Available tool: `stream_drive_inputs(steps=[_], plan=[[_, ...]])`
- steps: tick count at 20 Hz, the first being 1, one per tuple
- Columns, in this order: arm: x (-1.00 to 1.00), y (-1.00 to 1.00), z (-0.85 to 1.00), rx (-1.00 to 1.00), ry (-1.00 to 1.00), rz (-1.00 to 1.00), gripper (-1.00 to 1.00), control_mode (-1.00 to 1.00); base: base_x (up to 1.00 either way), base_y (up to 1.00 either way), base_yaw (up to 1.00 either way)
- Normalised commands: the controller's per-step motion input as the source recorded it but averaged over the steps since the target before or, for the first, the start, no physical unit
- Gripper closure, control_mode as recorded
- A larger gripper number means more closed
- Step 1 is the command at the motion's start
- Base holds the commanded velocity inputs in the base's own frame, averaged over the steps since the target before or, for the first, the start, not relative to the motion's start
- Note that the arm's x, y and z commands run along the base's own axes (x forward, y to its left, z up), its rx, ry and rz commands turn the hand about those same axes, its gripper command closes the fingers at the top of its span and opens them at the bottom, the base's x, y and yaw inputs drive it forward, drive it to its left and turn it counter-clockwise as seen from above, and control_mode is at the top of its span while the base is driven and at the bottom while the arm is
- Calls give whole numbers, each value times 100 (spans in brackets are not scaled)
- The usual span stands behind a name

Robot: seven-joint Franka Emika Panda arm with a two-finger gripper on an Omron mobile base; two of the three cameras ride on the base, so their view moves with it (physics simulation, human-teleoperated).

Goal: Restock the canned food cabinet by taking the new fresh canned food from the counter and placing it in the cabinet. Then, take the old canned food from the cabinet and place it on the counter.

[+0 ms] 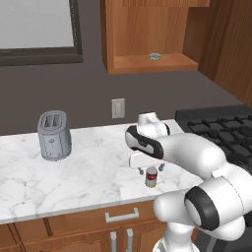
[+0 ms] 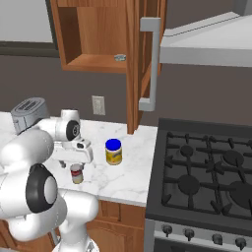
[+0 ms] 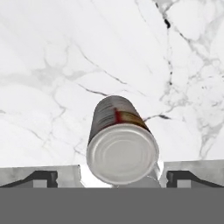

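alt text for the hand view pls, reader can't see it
Looking straight down on the silvery top of an upright red-and-white can standing on the white marble counter. The open gripper hangs above it, one dark fingertip on each side, neither touching the can.

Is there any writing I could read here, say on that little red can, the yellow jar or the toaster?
None can be read.
The red can: its label shows a dark patch and a red and yellow patch, too blurred to read.
The yellow jar: a pale label with dark marks, too small to read.
The toaster: small dots on its front, no letters.
The wall outlet: plain, no marking.
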Motion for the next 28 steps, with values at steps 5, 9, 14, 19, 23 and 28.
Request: stream_drive_inputs(steps=[5, 9, 14, 19, 23, 28], plan=[[0, 0, -26, 0, -1, 0, -100, -100, 0, 0, 0], [0, 0, -26, 0, -5, 0, -100, -100, 0, 0, 0], [0, 0, -14, 0, -6, 0, -100, -100, 0, 0, 0], [0, 0, -14, 0, -8, 0, 100, -100, 0, 0, 0], [0, 0, -2, 0, -3, 0, 100, -100, 0, 0, 0], [0, 0, 0, 0, 0, 0, 100, -100, 0, 0, 0]])
